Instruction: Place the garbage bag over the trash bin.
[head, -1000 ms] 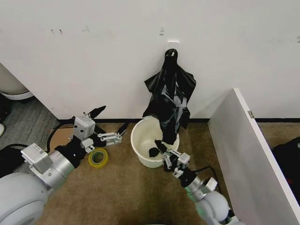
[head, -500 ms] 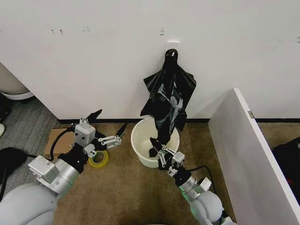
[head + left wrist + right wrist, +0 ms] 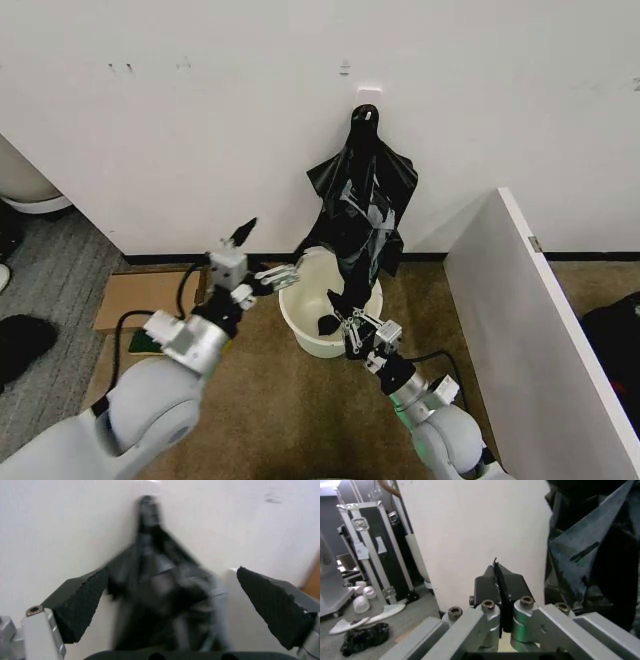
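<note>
Garbage bag (image 3: 362,205) hangs from a wall hook, its lower end dangling into the trash bin (image 3: 305,318) on the carpet below. We judge it thin, light, slippery & floppy, so pinch a fold near the mouth, not the bulk. Our left gripper (image 3: 262,258) sits by the bin's left rim, jaws wide apart. Our right gripper (image 3: 339,306) at the near rim has its pads pressed together, pinching a thin sliver of black film.

Glossy crinkled plastic garbage bag (image 3: 360,215)
</note>
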{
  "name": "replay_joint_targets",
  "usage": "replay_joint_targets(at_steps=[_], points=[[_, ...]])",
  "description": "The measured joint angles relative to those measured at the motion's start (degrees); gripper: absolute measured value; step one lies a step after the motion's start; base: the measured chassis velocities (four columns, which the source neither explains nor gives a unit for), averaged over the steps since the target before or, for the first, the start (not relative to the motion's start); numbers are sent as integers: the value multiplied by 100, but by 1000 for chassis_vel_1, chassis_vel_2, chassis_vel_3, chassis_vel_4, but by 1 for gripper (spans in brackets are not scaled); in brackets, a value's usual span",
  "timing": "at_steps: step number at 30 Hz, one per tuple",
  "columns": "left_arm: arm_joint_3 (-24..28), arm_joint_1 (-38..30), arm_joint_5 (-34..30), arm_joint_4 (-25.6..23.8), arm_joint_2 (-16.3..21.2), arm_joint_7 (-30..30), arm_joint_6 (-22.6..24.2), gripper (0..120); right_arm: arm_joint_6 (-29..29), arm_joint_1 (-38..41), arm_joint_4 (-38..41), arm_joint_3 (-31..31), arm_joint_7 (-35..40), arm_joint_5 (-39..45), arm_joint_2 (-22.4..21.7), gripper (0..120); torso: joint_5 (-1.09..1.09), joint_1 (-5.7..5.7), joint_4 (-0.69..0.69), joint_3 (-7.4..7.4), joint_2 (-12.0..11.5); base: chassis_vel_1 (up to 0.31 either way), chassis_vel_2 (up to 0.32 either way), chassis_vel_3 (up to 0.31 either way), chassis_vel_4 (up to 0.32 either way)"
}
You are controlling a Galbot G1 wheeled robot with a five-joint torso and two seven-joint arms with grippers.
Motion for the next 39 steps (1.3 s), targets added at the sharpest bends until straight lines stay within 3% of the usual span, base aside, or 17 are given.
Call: replay_joint_targets(at_steps=[3, 4, 6, 8, 11, 16, 23, 30, 39], points=[[1095, -1206, -237, 145, -332, -263, 538, 100, 2, -112, 54, 135, 8, -22, 16, 0, 3, 0, 1, 0, 0, 0, 0, 0, 0], [1095, -1206, -237, 145, -332, -263, 538, 100, 2, -112, 54, 135, 8, -22, 16, 0, 3, 0, 1, 0, 0, 0, 0, 0, 0], [1794, -2142, -491, 374, -707, -489, 1034, 100, 36, -344, 182, 362, 49, -29, -9, 0, -4, 1, -3, 1, 0, 0, 0, 0, 0], [2124, -2773, -771, 481, -1027, -733, 1577, 100, 71, -465, 252, 502, 92, -6, -57, 0, 1, 1, -10, 0, 0, 0, 0, 0, 0], [2343, -3295, -1069, 485, -1315, -1139, 2361, 98, 88, -485, 263, 590, 196, 49, -105, 0, 4, 1, -6, 0, 0, 0, 0, 0, 0], [2240, -3199, -1154, 216, -1124, -1334, 2696, 97, 93, -496, 226, 614, 215, 43, -61, 0, -1, 0, 3, 0, 0, 0, 0, 0, 0], [2070, -2913, -1241, -296, -729, -1542, 3082, 94, 95, -512, 196, 629, 232, 80, -85, 0, -1, -1, -1, 0, 0, 0, 0, 0, 0], [1991, -2616, -1206, -110, -830, -1933, 3400, 94, 80, -521, 226, 593, 258, 113, -79, 0, -1, 0, -3, 0, 0, 0, 0, 0, 0], [2013, -2420, -938, 323, -987, -1822, 3343, 94, 76, -592, 336, 639, 258, 150, -98, 0, -2, 0, -3, 0, 0, 0, 0, 0, 0]])
